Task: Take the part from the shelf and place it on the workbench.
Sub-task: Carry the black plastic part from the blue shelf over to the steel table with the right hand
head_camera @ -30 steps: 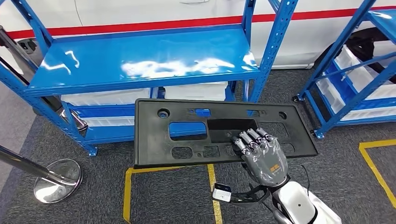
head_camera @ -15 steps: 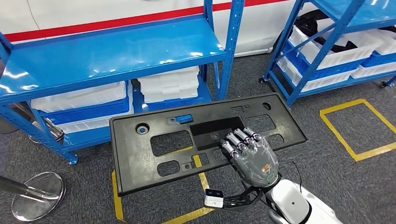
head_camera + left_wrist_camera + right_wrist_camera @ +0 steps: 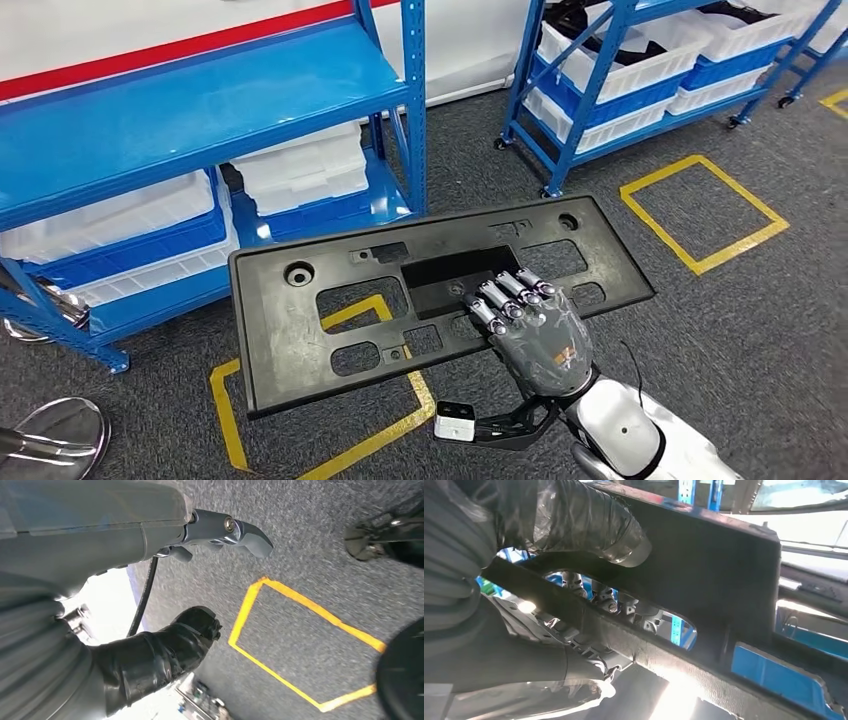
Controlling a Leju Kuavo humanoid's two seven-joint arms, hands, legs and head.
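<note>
The blue shelf [image 3: 200,110] stands to the front left with white bins [image 3: 300,170] on its lower tier, a second blue rack [image 3: 640,70] with more bins sits further right, and yellow tape squares [image 3: 700,210] mark the grey carpet. In front of all this the part [image 3: 330,310], a long black panel with several cut-outs, is off the shelf and carried roughly level above the floor, one end toward the shelf's foot and the other toward the open floor on the right. The right hand [image 3: 530,335] grips it near the middle of its near edge, fingers [image 3: 505,300] lying over the top face; the right wrist view shows the thumb [image 3: 589,522] pressed against the opposite face, so the panel is clamped between them. The left hand [image 3: 165,645] hangs over the carpet holding nothing, its thumb and dark fingers apart. The picking step looks done and the carrying step is in hand. No workbench is in sight, so the next move calls for turning or walking until it appears, keeping the one-handed panel level and clear of the shelf uprights.
</note>
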